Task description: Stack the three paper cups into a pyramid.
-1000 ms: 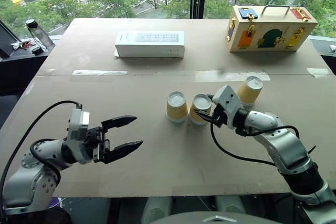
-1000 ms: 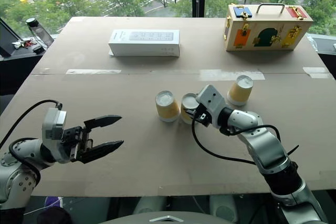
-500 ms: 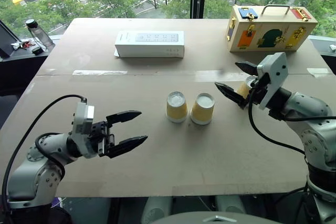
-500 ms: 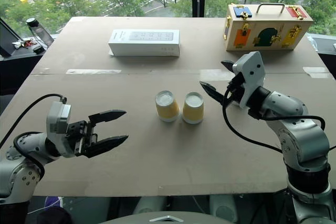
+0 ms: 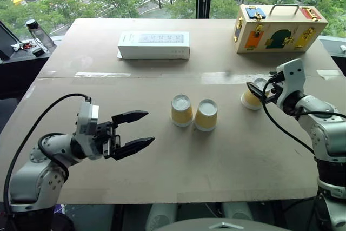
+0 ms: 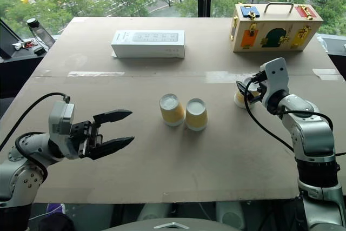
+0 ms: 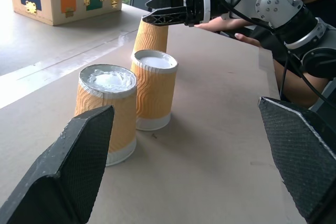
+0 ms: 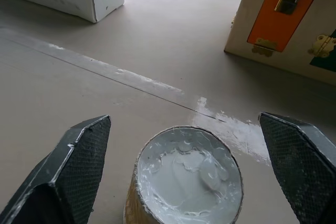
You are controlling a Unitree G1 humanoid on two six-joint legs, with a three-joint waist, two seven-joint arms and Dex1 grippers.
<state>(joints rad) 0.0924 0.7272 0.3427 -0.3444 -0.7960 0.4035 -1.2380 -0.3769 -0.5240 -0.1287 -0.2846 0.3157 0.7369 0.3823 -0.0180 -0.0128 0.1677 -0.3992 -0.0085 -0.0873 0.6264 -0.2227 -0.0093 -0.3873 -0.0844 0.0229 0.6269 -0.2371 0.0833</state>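
Two of the paper cups [image 5: 181,110] [image 5: 206,114] stand upside down, side by side, at the table's middle, yellow-tan ribbed with white bases up. The third paper cup [image 5: 250,98] stands upside down to their right. My right gripper [image 5: 258,87] hovers open at its top. In the right wrist view the cup's white base [image 8: 189,174] sits between and just below the two fingers [image 8: 68,166]. My left gripper [image 5: 138,131] is open, level, pointing right at the pair from the left, well apart from them; the pair [image 7: 107,111] [image 7: 154,95] shows between its fingers [image 7: 68,166].
A white rectangular box [image 5: 154,45] lies at the back centre. A colourful wooden latch box [image 5: 278,27] stands at the back right. Tape strips cross the table [image 5: 162,166]. A person's hand [image 7: 220,24] shows beyond the table's right edge.
My right gripper was shut beside the right cup of the pair. It has opened, left it and swung right to the third cup. The left gripper has moved slightly right and toward the back.
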